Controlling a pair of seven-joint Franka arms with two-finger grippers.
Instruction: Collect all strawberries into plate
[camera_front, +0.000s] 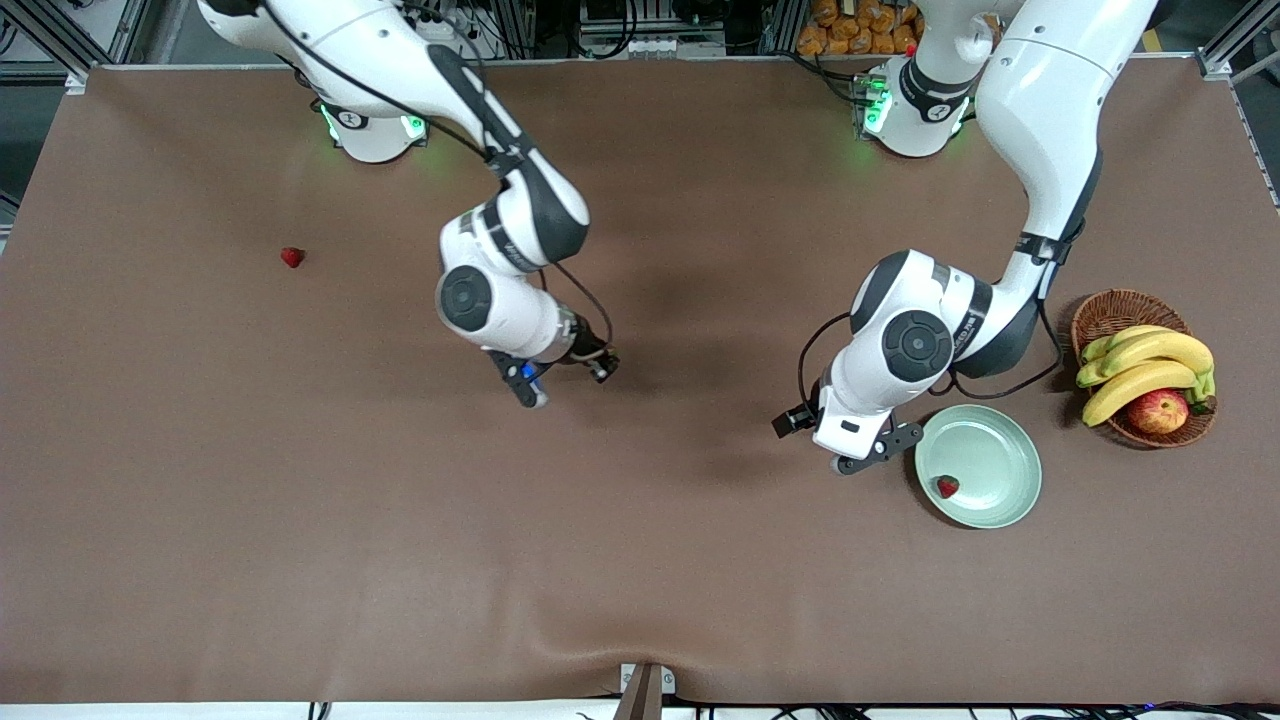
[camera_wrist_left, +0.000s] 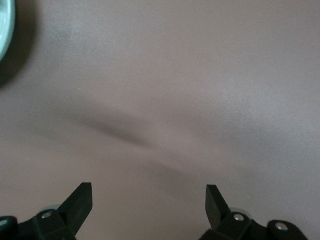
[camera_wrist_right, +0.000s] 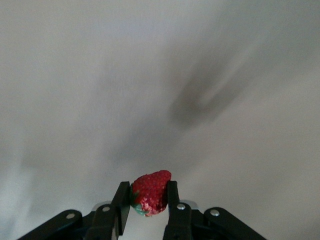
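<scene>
1. The right gripper (camera_wrist_right: 145, 200) clamps a strawberry (camera_wrist_right: 150, 192) over mid-table; the plate (camera_front: 990, 455) lies toward the left arm's end.
2. The left gripper (camera_wrist_left: 150, 205), jaws spread and empty, hovers beside the plate.

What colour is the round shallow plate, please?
Pale mint green; the round shallow plate shows best in the front view.

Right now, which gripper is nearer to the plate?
Left. The left gripper hangs open just beside the plate, while the right gripper, shut on a strawberry, is over mid-table.
</scene>
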